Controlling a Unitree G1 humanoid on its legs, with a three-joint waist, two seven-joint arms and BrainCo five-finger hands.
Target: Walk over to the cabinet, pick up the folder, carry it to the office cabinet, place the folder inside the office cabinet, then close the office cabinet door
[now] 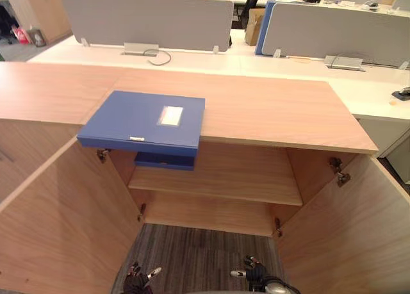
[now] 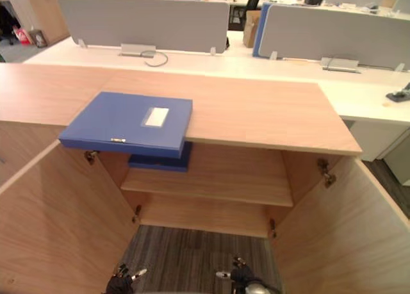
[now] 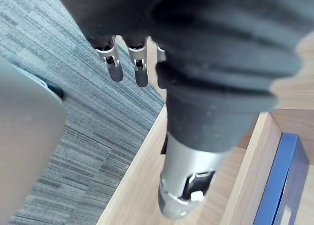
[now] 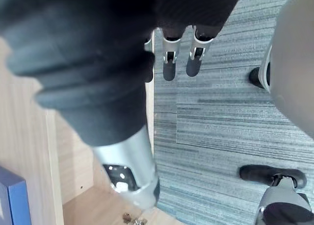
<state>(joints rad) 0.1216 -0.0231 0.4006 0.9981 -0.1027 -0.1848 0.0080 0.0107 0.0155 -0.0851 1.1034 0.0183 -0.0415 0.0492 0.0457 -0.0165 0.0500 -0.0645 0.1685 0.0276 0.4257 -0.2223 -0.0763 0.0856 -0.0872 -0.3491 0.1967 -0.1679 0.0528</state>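
Smooth wood-grain cabinet top (image 1: 275, 108) under flat blue rectangular folder (image 1: 144, 121); left hand (image 1: 137, 282), right hand (image 1: 255, 276) fingers straight, empty.

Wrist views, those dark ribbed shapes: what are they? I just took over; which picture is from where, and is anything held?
The two wide pictures come from the robot's head, looking down. Its left hand and right hand hang low at the bottom edge. The ribbed shapes are the hands' covers, seen by each wrist's camera; the fingers point straight toward the carpet, holding nothing. Ahead stands a wooden cabinet, both doors open. A blue folder lies on top, overhanging the front edge; a second blue folder lies on the upper shelf.
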